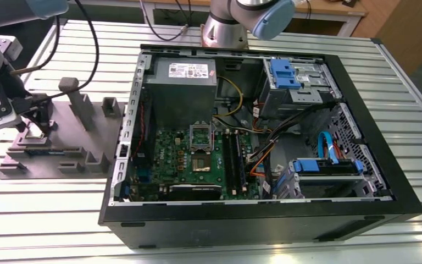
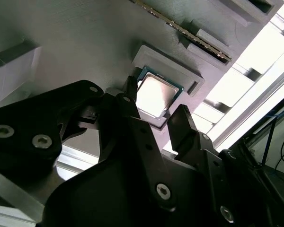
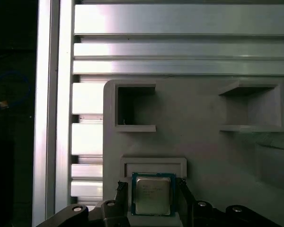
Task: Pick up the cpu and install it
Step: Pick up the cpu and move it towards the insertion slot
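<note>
The cpu (image 3: pixel 153 194), a small square chip with a pale metal top and a green rim, lies flat in a shallow recess of the grey holder block (image 3: pixel 194 137). In both wrist views my gripper (image 3: pixel 151 185) stands open around it, one black finger (image 3: pixel 120 189) on each side, with a narrow gap to the chip's edges. In the second wrist view the cpu (image 2: pixel 154 94) shines between the fingertips of the gripper (image 2: pixel 156 100). In the exterior view the gripper (image 1: pixel 39 131) hangs low over the holder block (image 1: pixel 75 129), at that view's left, outside the computer case.
The open computer case (image 1: pixel 376 165) lies on the slatted aluminium table (image 1: pixel 86 55). Inside are the green motherboard (image 1: pixel 174 162) with its framed socket (image 1: pixel 200 136), a grey power supply (image 1: pixel 182 82) and blue drive brackets. The holder block has upright posts (image 1: pixel 68 88). Another arm's base (image 1: pixel 226 30) stands behind the case.
</note>
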Controlling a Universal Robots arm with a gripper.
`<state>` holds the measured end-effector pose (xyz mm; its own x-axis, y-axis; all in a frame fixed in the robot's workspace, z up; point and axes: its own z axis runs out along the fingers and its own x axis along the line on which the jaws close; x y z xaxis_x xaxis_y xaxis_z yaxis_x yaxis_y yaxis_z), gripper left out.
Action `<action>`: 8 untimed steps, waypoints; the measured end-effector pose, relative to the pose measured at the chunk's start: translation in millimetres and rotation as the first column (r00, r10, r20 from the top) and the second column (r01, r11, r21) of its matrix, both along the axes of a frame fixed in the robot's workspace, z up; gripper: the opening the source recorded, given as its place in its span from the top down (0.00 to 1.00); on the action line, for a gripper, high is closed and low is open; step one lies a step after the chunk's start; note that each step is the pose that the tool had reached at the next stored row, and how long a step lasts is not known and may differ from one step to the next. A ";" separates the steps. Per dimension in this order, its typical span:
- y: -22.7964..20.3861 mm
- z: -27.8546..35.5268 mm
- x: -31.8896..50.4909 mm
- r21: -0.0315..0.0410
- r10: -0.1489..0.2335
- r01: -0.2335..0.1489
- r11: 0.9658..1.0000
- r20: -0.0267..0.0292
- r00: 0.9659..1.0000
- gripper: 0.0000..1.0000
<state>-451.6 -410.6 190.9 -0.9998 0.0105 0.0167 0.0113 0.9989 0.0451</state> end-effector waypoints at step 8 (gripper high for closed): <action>0.0 -6.5 -0.1 0.000 -0.003 0.003 1.000 0.001 1.000 0.47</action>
